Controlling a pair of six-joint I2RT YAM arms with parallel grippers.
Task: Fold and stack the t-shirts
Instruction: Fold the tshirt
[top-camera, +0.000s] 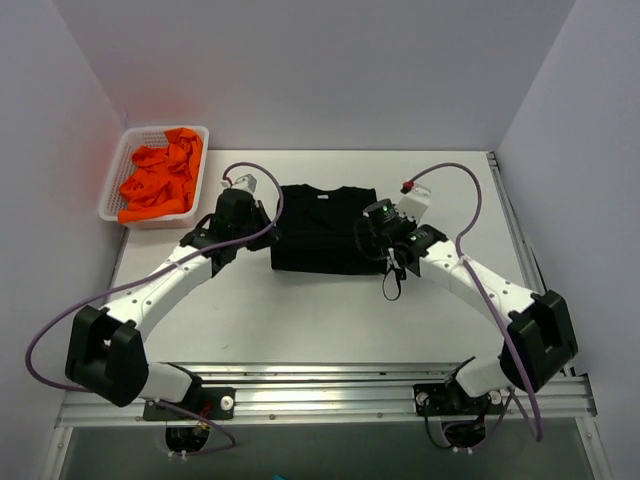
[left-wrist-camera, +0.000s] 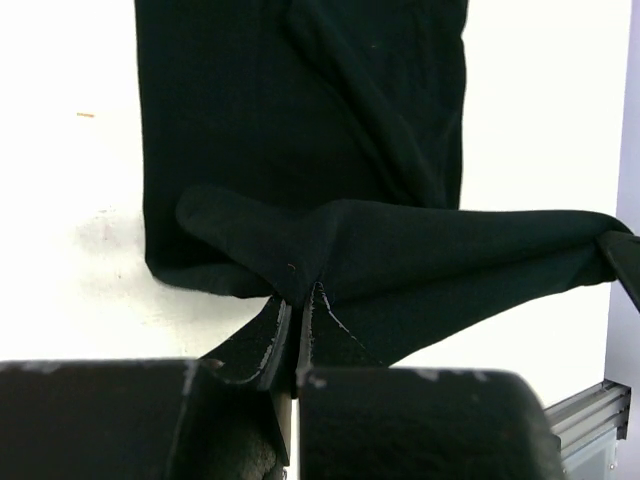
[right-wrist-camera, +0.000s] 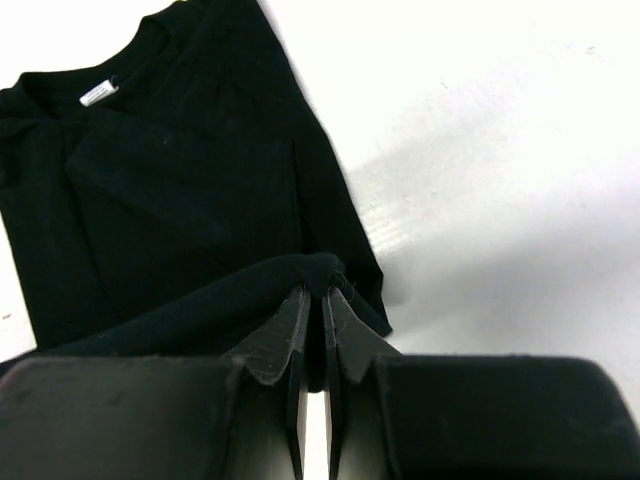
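Since the black shirt (top-camera: 322, 225) lies mid-surface (top-camera: 320, 320), collar far and sleeves seemingly folded in, both arms take its near edge. The left fingers (left-wrist-camera: 292, 312) are clamped on the near left corner and the right fingers (right-wrist-camera: 305, 305) on the near right one, with the cloth raised between them. This two-corner hold likely serves to carry the hem straight toward the collar for a crosswise fold. The orange shirts (top-camera: 160, 180) lie crumpled in the basket (top-camera: 115, 190) at far left, probably next in line.
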